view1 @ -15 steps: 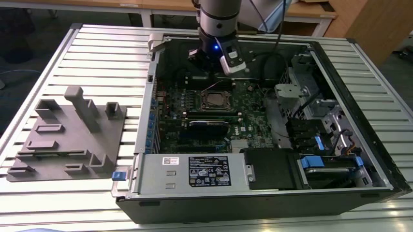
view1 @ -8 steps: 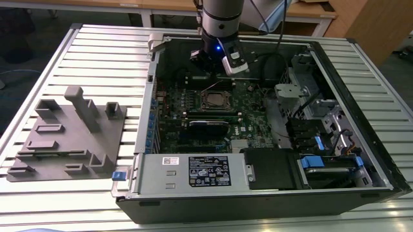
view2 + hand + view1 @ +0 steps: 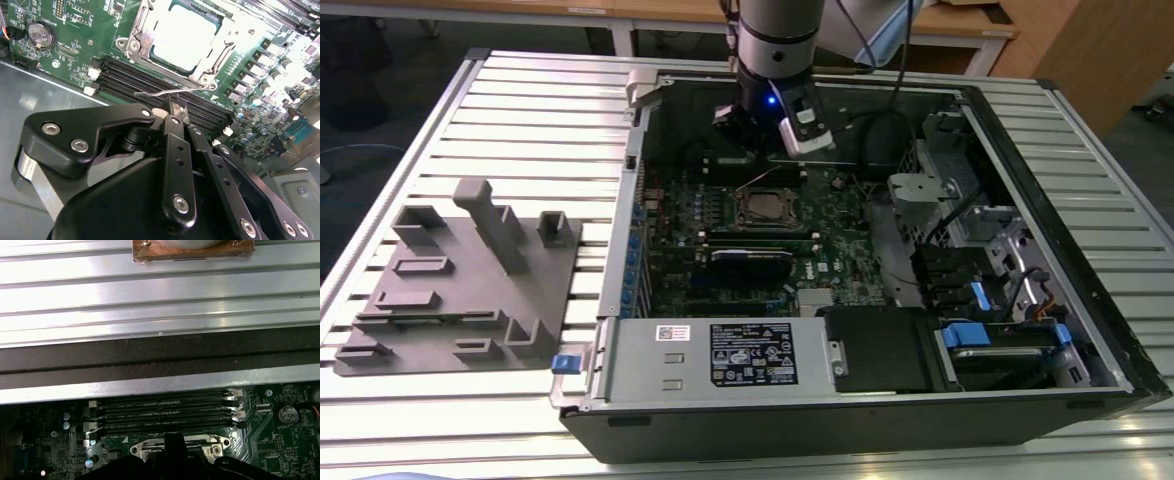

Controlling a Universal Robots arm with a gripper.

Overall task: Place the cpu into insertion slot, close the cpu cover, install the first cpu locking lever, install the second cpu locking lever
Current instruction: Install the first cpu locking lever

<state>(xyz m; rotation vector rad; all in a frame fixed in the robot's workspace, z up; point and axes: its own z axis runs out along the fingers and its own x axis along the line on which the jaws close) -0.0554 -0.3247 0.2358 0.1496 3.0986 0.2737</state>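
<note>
**Fingers at the socket lever, chip seated under its frame**

Down inside the open computer case [image 3: 854, 430] on the slatted tabletop [image 3: 520, 110], the gripper [image 3: 175, 106] hangs over the green motherboard [image 3: 687, 205], just at twelve o'clock of the insertion slot [image 3: 765, 207] in the exterior view. The fingers [image 3: 176, 127] are drawn together with no gap showing. Their tips sit right at a thin wire locking lever [image 3: 155, 93] that stands up off the board; they do not pinch it.

The cpu [image 3: 187, 35] is in the slot, and the cpu cover [image 3: 222, 52] lies flat around it. Between the tips and the socket runs a bank of black memory slots [image 3: 135, 80], with a coin battery [image 3: 39, 34] well apart from them.

The case is crowded: a power supply [image 3: 720, 355] at six o'clock of the socket, drive bays with blue tabs [image 3: 987, 335] at four, black cables [image 3: 881, 125] at one. Outside, at nine o'clock, a grey fixture block [image 3: 454, 270] rests on the tabletop, apart from the case.
</note>
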